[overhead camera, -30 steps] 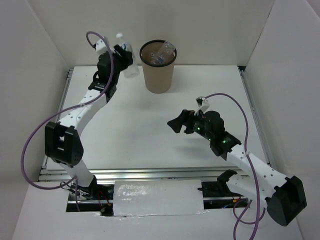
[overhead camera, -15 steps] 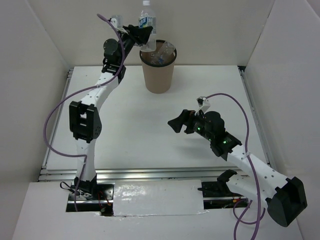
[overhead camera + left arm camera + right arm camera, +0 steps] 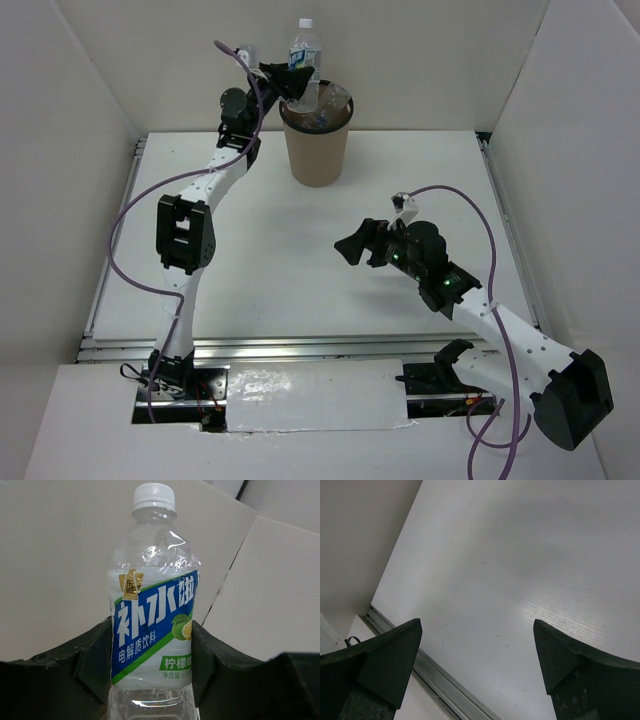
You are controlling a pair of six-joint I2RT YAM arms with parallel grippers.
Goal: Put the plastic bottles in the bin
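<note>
Top cam: left arm reaches up at the back, left hand (image 3: 297,78) clamped on a blue-label bottle (image 3: 304,45). It's upright, cap up, and lines up just above the left rim of the bin (image 3: 318,150). Height over the rim is hard to judge from this angle. Bin stands back-centre on the tabletop (image 3: 300,250), and only this cam looks into it: clear bottles (image 3: 325,108) lying inside, count unclear.

Left wrist cam gives the close-up the top cam can't. Blue band w/ white characters, a green lime pic, white cap, clear crinkly body. Black fingers (image 3: 92,660) press both sides of the bottle at the label's lower half. Behind it, just pale walls.

Right hand (image 3: 352,248) hangs over the tabletop right of centre, well apart from the bin. From the top cam it's a dark shape, so the gap is hard to read. Right wrist cam settles it: fingers (image 3: 390,655) spread wide, bare white tabletop showing btwn them, and a metal rail (image 3: 445,685) along the edge.
</note>
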